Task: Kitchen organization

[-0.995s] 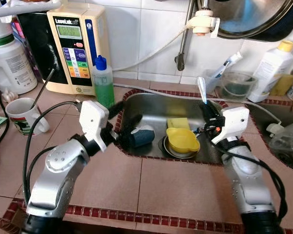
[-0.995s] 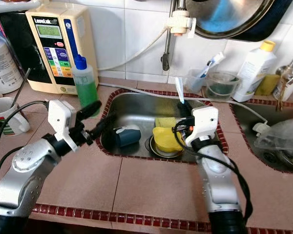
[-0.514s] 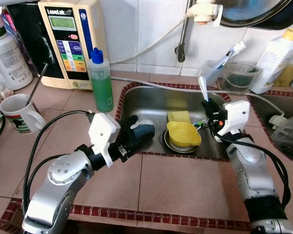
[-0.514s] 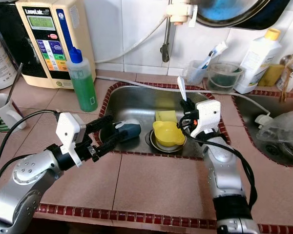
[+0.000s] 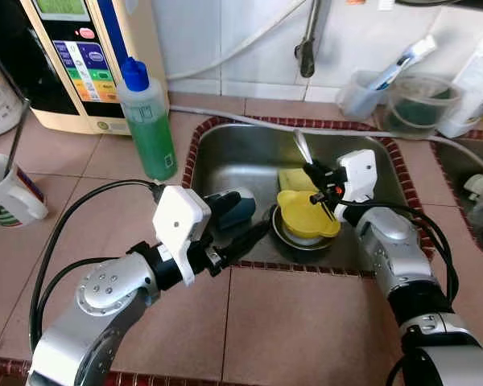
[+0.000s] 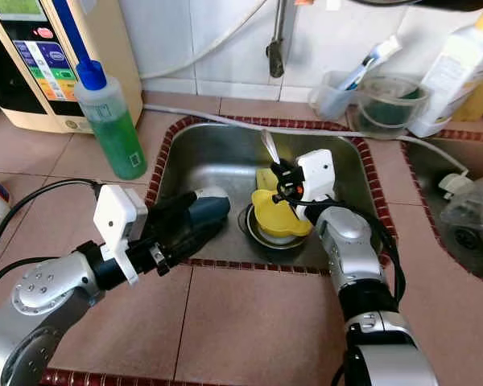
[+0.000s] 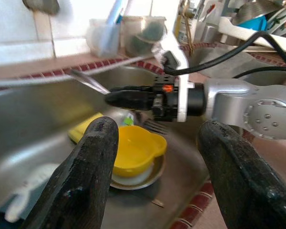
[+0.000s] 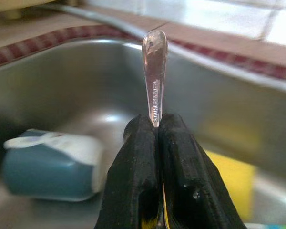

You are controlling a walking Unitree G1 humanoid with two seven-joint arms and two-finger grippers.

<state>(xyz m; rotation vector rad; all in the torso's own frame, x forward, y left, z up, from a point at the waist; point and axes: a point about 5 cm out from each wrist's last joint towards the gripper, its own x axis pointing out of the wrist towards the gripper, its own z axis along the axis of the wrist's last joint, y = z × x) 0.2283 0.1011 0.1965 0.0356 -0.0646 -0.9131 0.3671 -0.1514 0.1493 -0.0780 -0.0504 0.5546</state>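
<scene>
We look down on a stainless steel sink [image 5: 225, 165] sunk into a surface [image 5: 306, 322] of matte tan tiles with a dark red mosaic border. In the basin a glossy yellow plastic bowl [image 5: 304, 217] sits on a round metal plate [image 5: 294, 241] over the drain, with a yellow sponge [image 5: 292, 178] just behind it. A blue-grey cup with a white rim [image 5: 233, 207] lies on its side near the sink's left wall.

Our right pincer [image 5: 315, 178] is pinched tight on a thin, shiny metal fork [image 8: 154, 76], whose rounded handle end sticks up above the black fingertips [image 8: 143, 143]; it hangs over the basin just behind the yellow bowl. Our left pincer [image 5: 245, 229] is spread wide, its two rough black fingers [image 7: 86, 181] empty and reaching over the sink's front edge beside the toppled cup.

A translucent green soap bottle with a blue cap [image 5: 146, 121] stands left of the sink, a mug [image 5: 8, 193] farther left.

Compared with a second ago, the right pincer has carried the fork from the sink's right rim towards the middle, and the left one has dropped lower, closer to the cup.
</scene>
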